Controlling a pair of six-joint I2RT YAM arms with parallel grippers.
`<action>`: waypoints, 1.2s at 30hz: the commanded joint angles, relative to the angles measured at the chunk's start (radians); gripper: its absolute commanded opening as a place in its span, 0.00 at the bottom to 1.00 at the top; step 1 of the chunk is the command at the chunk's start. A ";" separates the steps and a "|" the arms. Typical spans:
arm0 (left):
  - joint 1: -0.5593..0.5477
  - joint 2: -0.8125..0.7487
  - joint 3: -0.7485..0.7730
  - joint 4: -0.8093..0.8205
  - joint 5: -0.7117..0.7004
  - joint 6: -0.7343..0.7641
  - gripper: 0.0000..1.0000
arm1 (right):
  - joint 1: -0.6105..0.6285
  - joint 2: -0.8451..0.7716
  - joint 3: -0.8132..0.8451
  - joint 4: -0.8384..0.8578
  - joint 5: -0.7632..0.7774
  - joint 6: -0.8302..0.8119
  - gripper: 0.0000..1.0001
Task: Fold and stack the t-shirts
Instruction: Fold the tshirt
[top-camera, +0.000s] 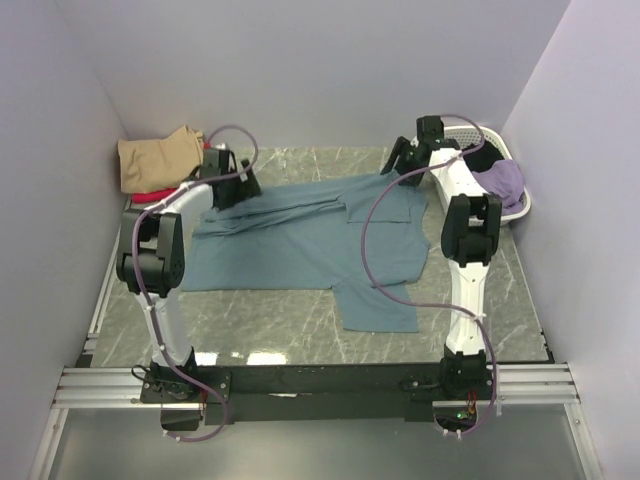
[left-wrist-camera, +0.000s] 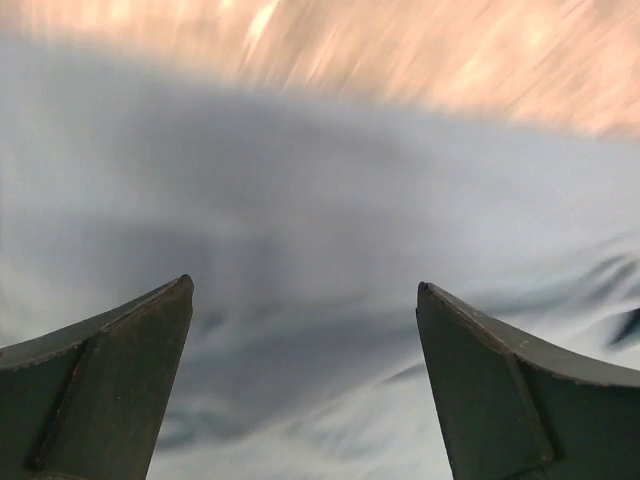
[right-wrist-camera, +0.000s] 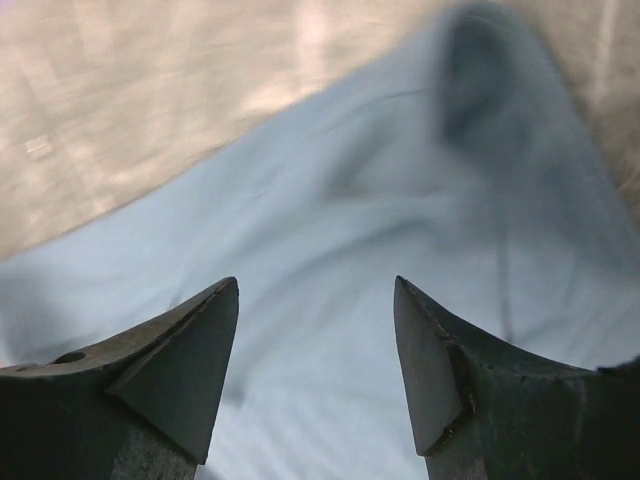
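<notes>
Fingers (left-wrist-camera: 110, 390) of the left gripper (top-camera: 228, 180) and right gripper (top-camera: 398, 160): both parted, empty, above the far edge of the teal t-shirt (top-camera: 300, 245) spread on the table (top-camera: 480, 300); first fold apparently underway, next needing fresh edge grasps.

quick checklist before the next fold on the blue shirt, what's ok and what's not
1. Left gripper open, nothing between its fingers: ok.
2. Right gripper open, nothing between its fingers: ok.
3. Blue shirt lies wholly on the table, no part over an edge: ok.
4. Blue shirt flat and smooth: not ok. The far edge is bunched into creases, and the far right part is doubled over.
5. Folded tan shirt in the far left corner lies apart from the blue shirt: ok.
6. Fingertips touching the cloth: cannot tell, both wrist views are blurred.
</notes>
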 joint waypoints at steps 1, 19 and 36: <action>0.003 0.025 0.220 -0.001 0.068 0.040 1.00 | 0.047 -0.201 -0.035 0.075 -0.025 -0.094 0.70; 0.005 0.209 0.305 -0.050 0.261 0.045 0.99 | 0.109 -0.444 -0.464 0.173 -0.012 -0.092 0.70; 0.012 0.453 0.625 -0.264 0.119 0.105 0.99 | 0.188 -0.616 -0.728 0.116 0.043 -0.071 0.70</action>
